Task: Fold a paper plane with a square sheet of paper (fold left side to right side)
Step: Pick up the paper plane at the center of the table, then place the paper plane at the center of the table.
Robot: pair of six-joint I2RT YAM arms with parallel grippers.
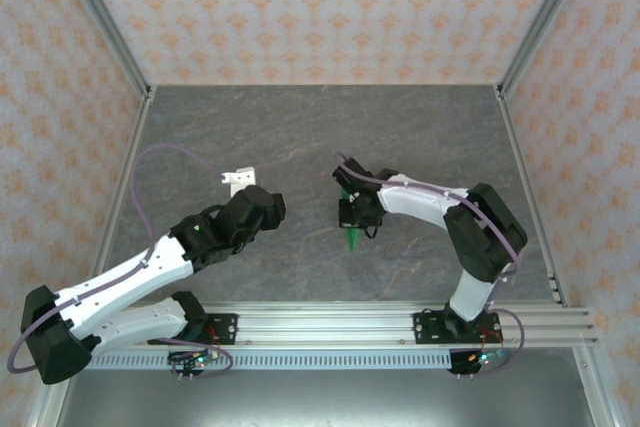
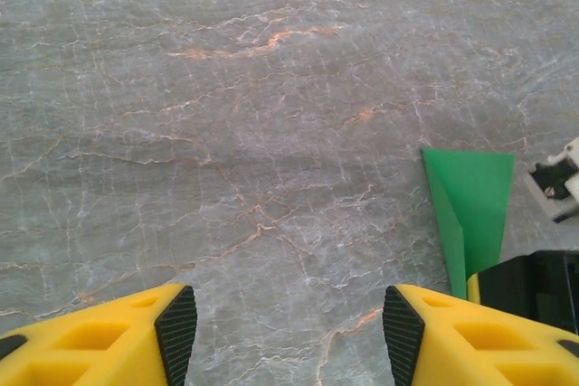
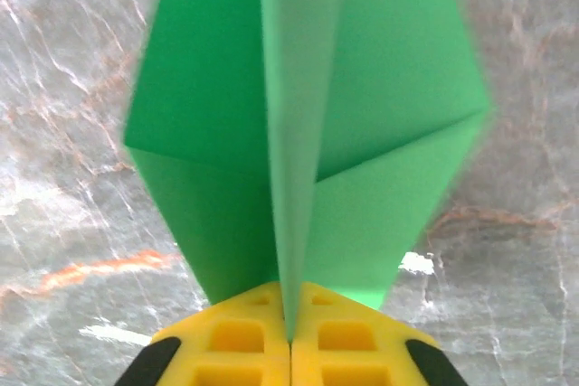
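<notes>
The square sheet of paper is folded into a bright green paper plane (image 3: 362,133) with a centre crease. My right gripper (image 3: 289,318) is shut on that crease, and the wings spread to either side above the yellow fingers (image 3: 240,341). From above, the right gripper (image 1: 356,219) points down at mid-table, with the paper plane (image 1: 353,240) poking out below it. My left gripper (image 1: 268,203) hovers to its left. In the left wrist view the left gripper (image 2: 289,332) is open over bare table, with the paper plane (image 2: 475,205) off to its right.
The dark grey marbled table (image 1: 300,127) is walled by patterned panels at the back and sides. A small white mount is fixed to the left arm, just up-left of the gripper. An aluminium rail (image 1: 330,325) carries both arm bases at the near edge.
</notes>
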